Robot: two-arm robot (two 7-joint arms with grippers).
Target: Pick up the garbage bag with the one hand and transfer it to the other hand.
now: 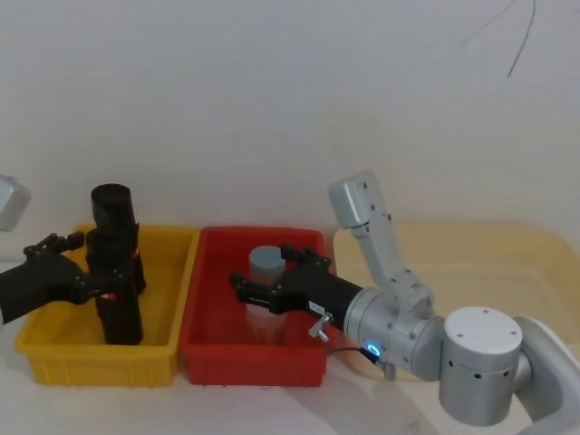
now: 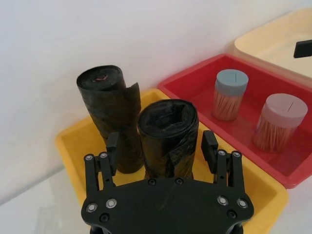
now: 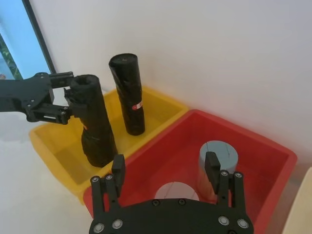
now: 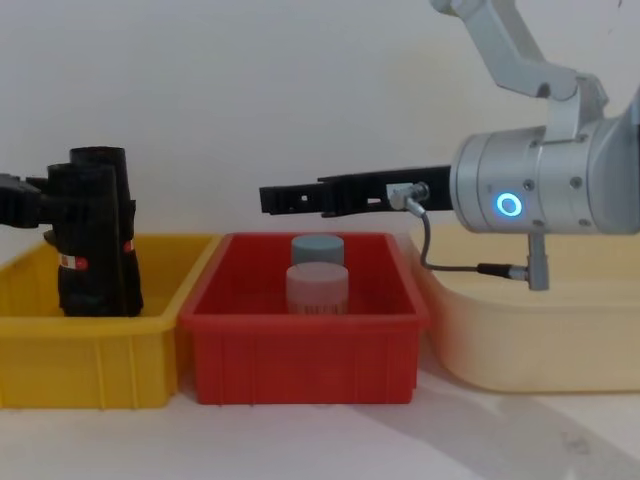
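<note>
While the garbage bag stands upright in the yellow bin, the left gripper reaches in from the side at its upper part. Its fingers are spread on both sides of the roll, and the left wrist view shows a gap at one side. Just behind the bag stands a taller black roll. The right gripper hangs over the red bin, above two toothpick jars, with its fingers apart and holding nothing.

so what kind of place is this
Probably a robotics lab bench: a bare white wall, a yellow bin, red bin and cream tub lined up, and the left gripper around the garbage bag.
</note>
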